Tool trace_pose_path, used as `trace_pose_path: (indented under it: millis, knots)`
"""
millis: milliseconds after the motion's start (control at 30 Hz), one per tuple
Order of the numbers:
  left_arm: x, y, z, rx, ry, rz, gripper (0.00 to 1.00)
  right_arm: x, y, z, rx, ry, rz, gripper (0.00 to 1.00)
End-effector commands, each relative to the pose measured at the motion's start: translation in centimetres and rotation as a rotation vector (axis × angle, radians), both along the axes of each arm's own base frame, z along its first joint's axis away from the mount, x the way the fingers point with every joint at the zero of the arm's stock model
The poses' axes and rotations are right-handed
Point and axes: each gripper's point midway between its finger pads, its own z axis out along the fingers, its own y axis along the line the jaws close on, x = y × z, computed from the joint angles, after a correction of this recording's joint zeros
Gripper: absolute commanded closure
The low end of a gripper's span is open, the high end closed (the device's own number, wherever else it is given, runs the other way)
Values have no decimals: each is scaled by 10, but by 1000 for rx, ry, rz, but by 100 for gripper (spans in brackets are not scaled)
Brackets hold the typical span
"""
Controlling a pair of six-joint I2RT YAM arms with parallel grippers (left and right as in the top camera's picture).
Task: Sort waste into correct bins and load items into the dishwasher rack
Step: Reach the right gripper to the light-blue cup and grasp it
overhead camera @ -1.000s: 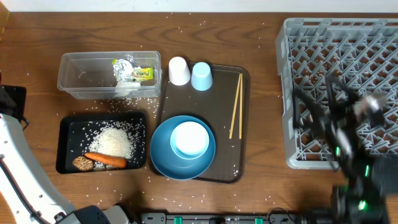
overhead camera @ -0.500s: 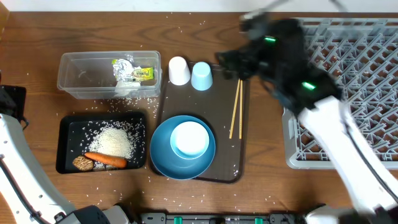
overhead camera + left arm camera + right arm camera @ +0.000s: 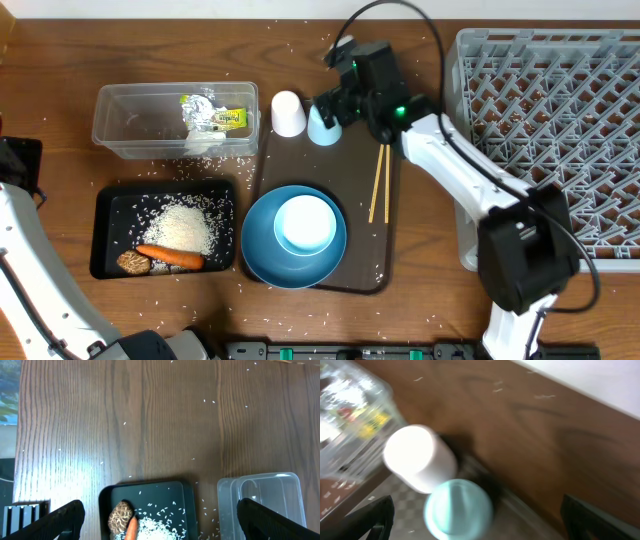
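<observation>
Hovering right gripper, light blue cup below

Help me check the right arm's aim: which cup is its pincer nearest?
The light blue cup, almost under the open right pincer; the whitish-pink cup stands beside it, farther off.

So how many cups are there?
2. The whitish-pink cup and the light blue cup stand side by side at the far end of the brown tray. No others show.
</observation>
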Motion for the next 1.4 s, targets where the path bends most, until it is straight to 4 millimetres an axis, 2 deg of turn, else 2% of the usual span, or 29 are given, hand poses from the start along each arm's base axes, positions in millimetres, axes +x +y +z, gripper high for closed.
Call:
trace_pose_path:
  millis: [0, 133, 300, 367, 567, 733, 833, 933, 1067, 1167, 1267, 1367]
  knots:
    - [-1, 1, 1, -2, 0, 2, 2, -12, 30, -9, 41, 18, 160, 2]
    - [-1, 1, 1, -2, 0, 2, 2, -10, 31, -36, 1, 43, 142, 3]
    - [-1, 1, 1, -1, 0, 1, 2, -9, 30, -57, -15, 74, 139, 3]
    - [-1, 1, 1, -2, 0, 2, 2, -10, 29, -64, -23, 87, 137, 7]
    - [-1, 1, 1, -1, 0, 2, 2, -7, 25, -69, -54, 82, 107, 17]
    - [-1, 1, 1, -2, 0, 2, 2, -4, 14, -74, -87, 87, 70, 17]
    - [-1, 1, 1, -2, 0, 2, 2, -7, 14, -77, -90, 102, 76, 25]
    - [-1, 1, 1, -2, 0, 2, 2, -8, 16, -77, -87, 104, 75, 33]
    - [-1, 1, 1, -2, 0, 2, 2, -7, 17, -76, -79, 102, 68, 36]
    - [-1, 1, 1, -2, 0, 2, 2, -5, 18, -74, -67, 98, 60, 43]
    - [-1, 1, 1, -1, 0, 1, 2, -2, 17, -63, -46, 85, 38, 51]
    - [-1, 1, 1, -2, 0, 2, 2, 2, 10, -40, -17, 64, 8, 55]
